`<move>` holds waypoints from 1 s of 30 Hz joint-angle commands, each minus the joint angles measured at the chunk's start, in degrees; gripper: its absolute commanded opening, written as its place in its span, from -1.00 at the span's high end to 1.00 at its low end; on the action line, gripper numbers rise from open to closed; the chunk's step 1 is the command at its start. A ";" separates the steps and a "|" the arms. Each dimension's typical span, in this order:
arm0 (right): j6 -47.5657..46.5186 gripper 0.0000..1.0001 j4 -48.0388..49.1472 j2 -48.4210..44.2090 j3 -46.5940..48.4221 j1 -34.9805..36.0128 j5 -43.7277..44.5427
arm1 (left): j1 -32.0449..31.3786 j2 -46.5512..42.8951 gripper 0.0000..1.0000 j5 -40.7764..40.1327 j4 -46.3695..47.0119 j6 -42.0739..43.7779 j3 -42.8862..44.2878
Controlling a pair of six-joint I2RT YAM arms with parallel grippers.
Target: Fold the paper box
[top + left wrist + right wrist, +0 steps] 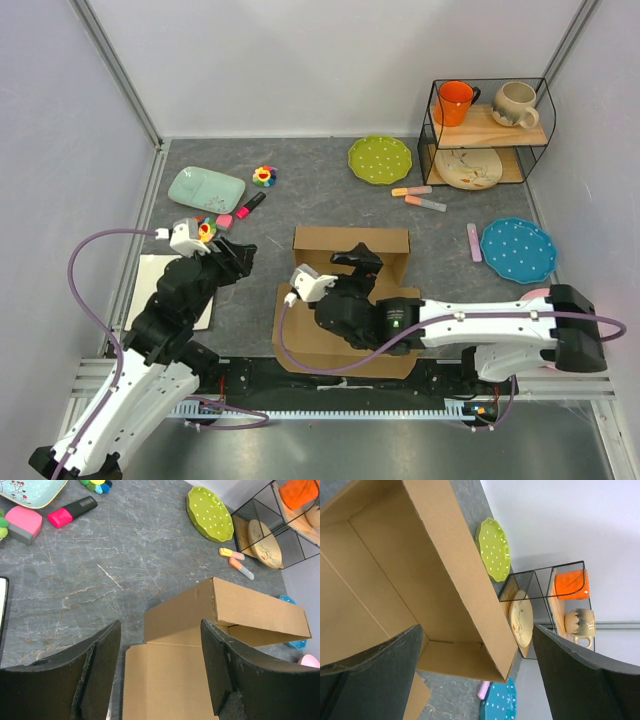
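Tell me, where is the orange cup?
In the top view, the orange cup sits on the upper shelf of the wire rack at the far right, just left of the cream mug.

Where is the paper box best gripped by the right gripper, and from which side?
Probably the upright far wall of the paper box, at its top edge, from above: it is a thin standing panel; the right gripper, fingers open, can straddle it.

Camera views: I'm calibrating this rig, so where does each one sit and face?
Top external: above and behind, looking down at the paper box; left arm, right arm show.
Left wrist: on left arm, facing the box; left pincer open.
Right wrist: on right arm, looking into the box; right pincer open.
All share box, green plate.
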 commanded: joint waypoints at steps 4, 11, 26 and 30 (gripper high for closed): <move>-4.56 -0.96 4.97 6.62 0.92 -3.59 3.12 | 0.23 -2.68 -0.44 -3.12 -1.65 1.19 -0.97; -9.39 -0.85 9.36 13.04 2.24 -6.23 7.69 | 0.23 -3.83 -0.48 -3.47 -1.83 -0.30 -2.20; -19.85 0.24 23.33 16.47 0.93 -9.31 9.54 | 0.23 -5.59 -0.49 -5.23 -2.70 -0.74 -2.73; -20.64 0.54 24.22 15.33 0.05 -9.48 10.07 | 0.23 -5.59 -0.50 -5.40 -2.79 -0.92 -2.56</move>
